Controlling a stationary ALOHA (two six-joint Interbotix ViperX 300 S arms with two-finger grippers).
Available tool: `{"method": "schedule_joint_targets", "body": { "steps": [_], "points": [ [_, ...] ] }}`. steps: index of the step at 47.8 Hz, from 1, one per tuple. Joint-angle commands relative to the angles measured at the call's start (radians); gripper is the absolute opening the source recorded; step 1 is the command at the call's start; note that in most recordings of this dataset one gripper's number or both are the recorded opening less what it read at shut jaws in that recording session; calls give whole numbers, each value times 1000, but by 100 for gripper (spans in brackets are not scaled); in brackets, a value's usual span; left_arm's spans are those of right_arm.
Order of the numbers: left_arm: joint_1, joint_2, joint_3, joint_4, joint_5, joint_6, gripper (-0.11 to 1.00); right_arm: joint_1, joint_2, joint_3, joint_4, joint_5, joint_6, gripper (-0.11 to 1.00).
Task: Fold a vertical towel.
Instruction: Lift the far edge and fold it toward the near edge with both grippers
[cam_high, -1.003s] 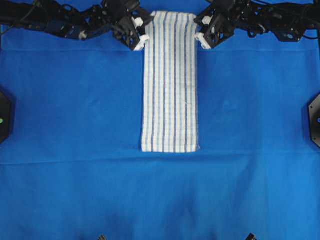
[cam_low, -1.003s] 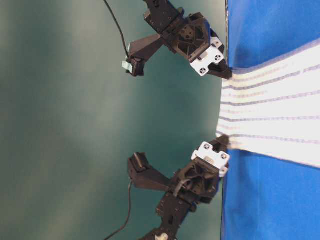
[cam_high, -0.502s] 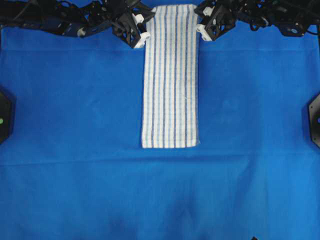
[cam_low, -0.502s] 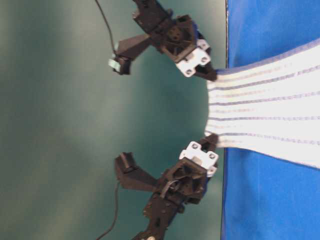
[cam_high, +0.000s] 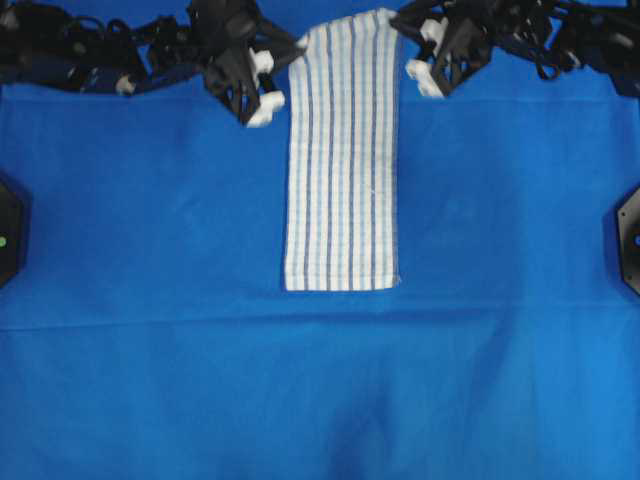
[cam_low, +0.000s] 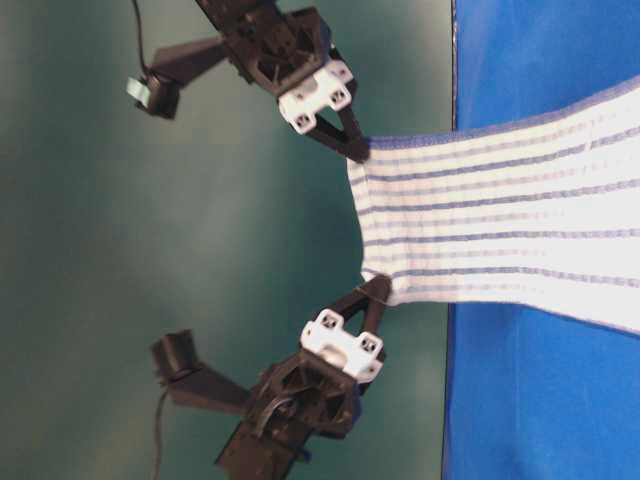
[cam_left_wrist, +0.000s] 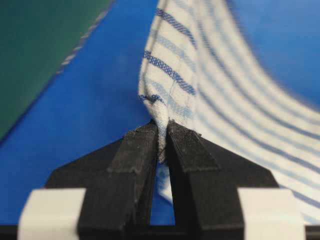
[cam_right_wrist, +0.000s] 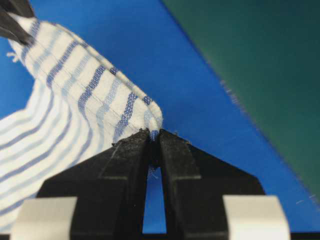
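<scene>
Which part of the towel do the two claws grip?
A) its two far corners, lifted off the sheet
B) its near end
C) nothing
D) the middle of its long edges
A: the left claw and right claw each pinch a corner of the towel, raised clear of the blue sheet.

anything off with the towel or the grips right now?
Nothing stands out. Left gripper and right gripper each pinch one far corner of the towel, lifted off the blue sheet. The held edge sags slightly between them; the near end lies flat and square.
</scene>
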Motion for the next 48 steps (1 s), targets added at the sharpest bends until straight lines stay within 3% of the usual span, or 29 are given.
{"method": "schedule_joint_targets", "body": {
  "steps": [1,18,33,48],
  "points": [
    [-37,-49,9,-2,6,2,5,38,-52,17,-2,-3,2,9],
    [-224,-75,98,-2,11,9,5,233,-135,144,12,2,15,9],
    [-359,-32,120,-2,6,0,5,379,-112,198,92,-11,17,9],
    [-443,51,115,-2,2,-8,5,488,-3,199,173,-77,15,9]
  ]
}}
